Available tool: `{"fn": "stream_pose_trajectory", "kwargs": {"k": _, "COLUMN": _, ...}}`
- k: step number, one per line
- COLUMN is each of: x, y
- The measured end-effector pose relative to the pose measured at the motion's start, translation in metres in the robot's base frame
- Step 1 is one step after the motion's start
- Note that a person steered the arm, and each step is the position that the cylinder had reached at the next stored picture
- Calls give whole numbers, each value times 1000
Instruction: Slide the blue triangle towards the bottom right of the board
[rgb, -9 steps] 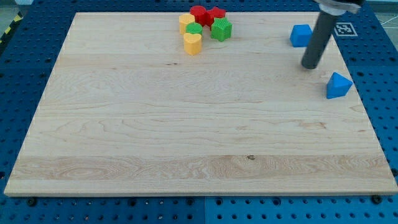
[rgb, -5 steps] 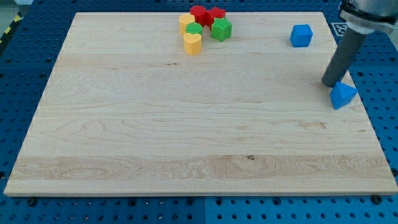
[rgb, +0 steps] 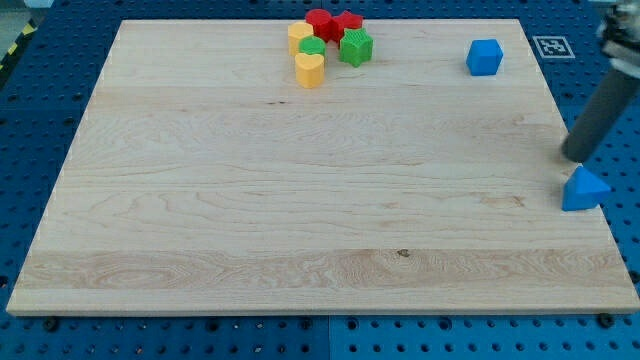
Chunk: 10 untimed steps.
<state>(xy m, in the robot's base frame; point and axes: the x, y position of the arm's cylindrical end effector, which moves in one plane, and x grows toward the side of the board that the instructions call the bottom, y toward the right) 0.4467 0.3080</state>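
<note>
The blue triangle (rgb: 584, 189) lies at the board's right edge, a little below mid-height. My tip (rgb: 573, 158) stands just above it and slightly to its left, touching or nearly touching its upper side. The rod rises toward the view's upper right. A blue cube (rgb: 485, 57) sits near the board's top right corner.
A cluster of blocks sits at the top centre: two red blocks (rgb: 320, 21) (rgb: 347, 24), two green blocks (rgb: 355, 47) (rgb: 312, 47) and two yellow blocks (rgb: 310, 69) (rgb: 299, 35). The wooden board's (rgb: 300, 200) right edge runs just beside the blue triangle. A marker tag (rgb: 552, 46) lies off the board at top right.
My tip has moved right and down from beside the blue cube. It has pushed the blue triangle down and right, to the board's right edge. The other blocks have not moved.
</note>
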Motion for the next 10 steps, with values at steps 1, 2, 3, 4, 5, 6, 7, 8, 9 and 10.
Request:
{"fn": "stream_pose_trajectory", "kwargs": {"k": 1, "x": 19, "y": 10}}
{"fn": "stream_pose_trajectory", "kwargs": {"k": 2, "x": 48, "y": 10}}
{"fn": "stream_pose_trajectory", "kwargs": {"k": 3, "x": 56, "y": -9}}
{"fn": "stream_pose_trajectory", "kwargs": {"k": 4, "x": 70, "y": -25}}
{"fn": "stream_pose_trajectory", "kwargs": {"k": 5, "x": 74, "y": -24}}
{"fn": "stream_pose_trajectory", "kwargs": {"k": 6, "x": 58, "y": -17}}
{"fn": "stream_pose_trajectory", "kwargs": {"k": 7, "x": 35, "y": -22}}
{"fn": "stream_pose_trajectory", "kwargs": {"k": 8, "x": 34, "y": -38}}
{"fn": "stream_pose_trajectory", "kwargs": {"k": 9, "x": 43, "y": -57}}
{"fn": "stream_pose_trajectory", "kwargs": {"k": 10, "x": 65, "y": -69}}
